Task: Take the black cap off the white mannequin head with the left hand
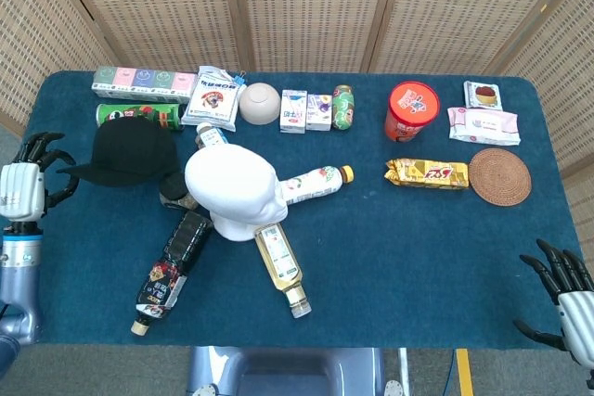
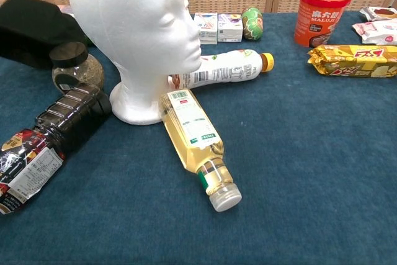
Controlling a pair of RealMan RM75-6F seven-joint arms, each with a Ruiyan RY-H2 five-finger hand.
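The white mannequin head (image 1: pixel 232 194) (image 2: pixel 133 29) stands bare at the table's left middle, facing right. The black cap (image 1: pixel 135 150) (image 2: pixel 31 29) lies just left of it, behind a dark-lidded jar (image 2: pixel 75 66) and partly covering a green can (image 1: pixel 116 114). My left hand (image 1: pixel 28 187) is at the table's left edge, close to the cap's brim, with its fingers spread and nothing in them. At the bottom right corner, above the table, my right hand (image 1: pixel 560 300) is open and empty. Neither hand shows in the chest view.
A dark cola bottle (image 1: pixel 172 261), a yellow-drink bottle (image 1: pixel 281 266) and a white bottle (image 1: pixel 316 183) lie around the head's base. Snack packs, small cartons, a bowl (image 1: pixel 260 103) and a red tub (image 1: pixel 411 110) line the back; a woven coaster (image 1: pixel 499 175) is right.
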